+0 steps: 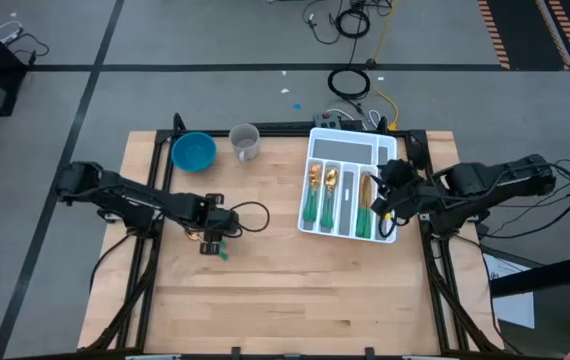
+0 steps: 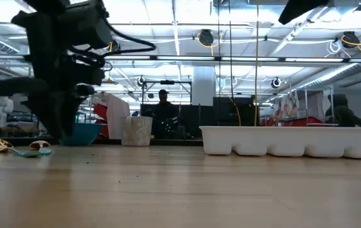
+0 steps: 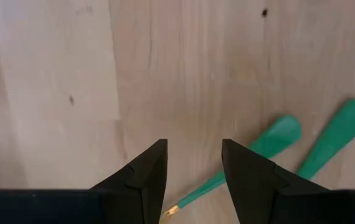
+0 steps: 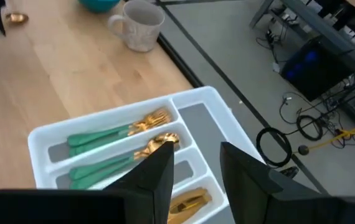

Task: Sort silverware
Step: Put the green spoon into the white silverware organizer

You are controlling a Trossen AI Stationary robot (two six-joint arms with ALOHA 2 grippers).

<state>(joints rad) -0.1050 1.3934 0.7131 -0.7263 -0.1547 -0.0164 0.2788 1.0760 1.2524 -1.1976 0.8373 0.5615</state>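
Note:
Two green silverware handles (image 3: 277,140) (image 3: 342,134) lie flat on the wood table. In the low view their gold heads (image 2: 3,145) rest on the table. My left gripper (image 3: 193,171) is open and points down just above them; one slim handle runs under the gap between its fingers. In the high view my left gripper (image 1: 210,238) covers most of this loose silverware (image 1: 223,252). Sorted silverware (image 4: 112,134) lies in the white tray (image 1: 350,150). My right gripper (image 4: 193,168) is open and empty above the tray's right side (image 1: 390,205).
A blue bowl (image 1: 193,151) and a pale cup (image 1: 245,141) stand near the table's far edge, left of the tray. The tray (image 2: 294,140) sits at the table's right side. Bare wood stretches across the middle and near side. People show in the room behind.

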